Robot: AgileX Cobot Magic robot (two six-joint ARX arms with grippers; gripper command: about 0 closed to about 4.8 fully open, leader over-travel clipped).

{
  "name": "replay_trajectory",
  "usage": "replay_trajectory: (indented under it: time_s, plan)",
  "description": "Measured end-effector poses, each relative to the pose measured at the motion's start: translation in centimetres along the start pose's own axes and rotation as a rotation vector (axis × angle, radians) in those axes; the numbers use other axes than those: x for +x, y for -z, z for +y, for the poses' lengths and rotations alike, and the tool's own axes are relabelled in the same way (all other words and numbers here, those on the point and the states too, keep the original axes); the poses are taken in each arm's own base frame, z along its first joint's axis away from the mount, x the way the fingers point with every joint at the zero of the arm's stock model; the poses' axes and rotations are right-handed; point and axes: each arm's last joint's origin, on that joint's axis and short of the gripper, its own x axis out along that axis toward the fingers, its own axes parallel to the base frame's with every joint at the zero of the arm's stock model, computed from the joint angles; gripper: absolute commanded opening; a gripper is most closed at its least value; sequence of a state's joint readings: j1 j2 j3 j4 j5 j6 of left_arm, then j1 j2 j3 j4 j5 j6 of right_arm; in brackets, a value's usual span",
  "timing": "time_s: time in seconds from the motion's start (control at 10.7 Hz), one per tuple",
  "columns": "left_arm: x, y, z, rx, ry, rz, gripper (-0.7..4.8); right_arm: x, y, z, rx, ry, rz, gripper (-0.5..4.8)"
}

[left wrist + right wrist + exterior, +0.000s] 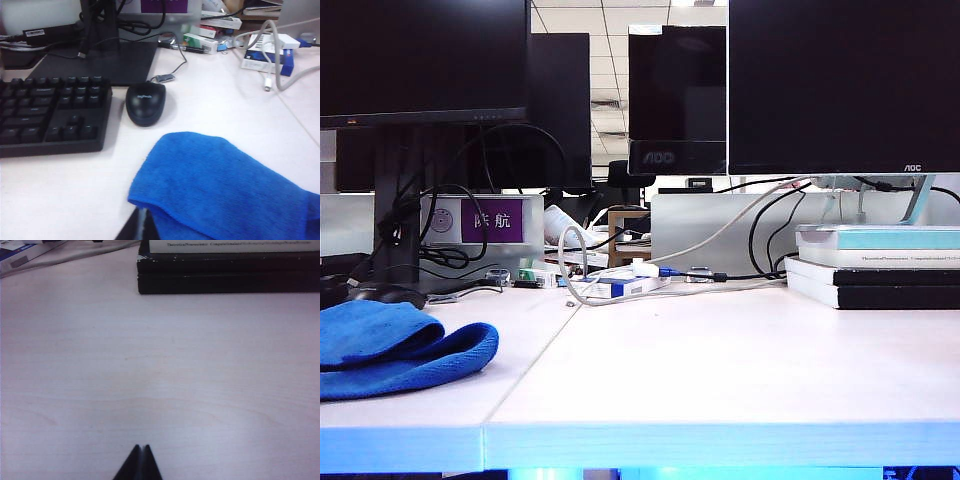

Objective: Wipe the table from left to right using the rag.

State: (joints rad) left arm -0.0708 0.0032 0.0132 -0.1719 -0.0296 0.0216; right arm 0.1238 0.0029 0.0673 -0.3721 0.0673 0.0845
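Note:
The bright blue rag (395,348) lies bunched on the white table (720,360) at the far left of the exterior view. In the left wrist view the rag (225,185) fills the foreground, and its near fold shows behind my left gripper (141,216), whose dark fingertips are pressed together with nothing between them. My right gripper (141,447) is shut and empty above bare table (150,365), well short of the books. Neither gripper shows in the exterior view.
A black mouse (145,102) and black keyboard (50,112) lie beyond the rag, near a monitor base (100,62). Cables and small boxes (625,285) clutter the back. Stacked books (875,265) sit at the right, their dark spines (230,272) ahead of my right gripper.

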Motion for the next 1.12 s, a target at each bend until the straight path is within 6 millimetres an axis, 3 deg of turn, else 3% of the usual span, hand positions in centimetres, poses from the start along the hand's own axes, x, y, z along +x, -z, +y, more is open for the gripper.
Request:
replay_trajectory:
  time_s: [0.47, 0.84, 0.93, 1.12]
  plan:
    - [0.0, 0.0, 0.0, 0.000, 0.008, 0.000, -0.05, 0.0, 0.0, -0.2, 0.025, 0.057, -0.007, -0.01]
    - [0.0, -0.2, 0.0, -0.050, 0.006, -0.017, -0.05, 0.0, -1.2, -0.1, 0.143, 0.048, -0.134, -0.02]
    - [-0.6, -2.0, 0.1, -0.117, -0.007, -0.086, -0.05, -0.7, -3.0, 0.0, 0.228, 0.021, -0.252, -0.02]
    - [-2.8, -7.5, 0.5, -0.179, -0.085, -0.284, -0.05, -3.4, -7.3, 0.1, 0.295, 0.002, -0.420, -0.02]
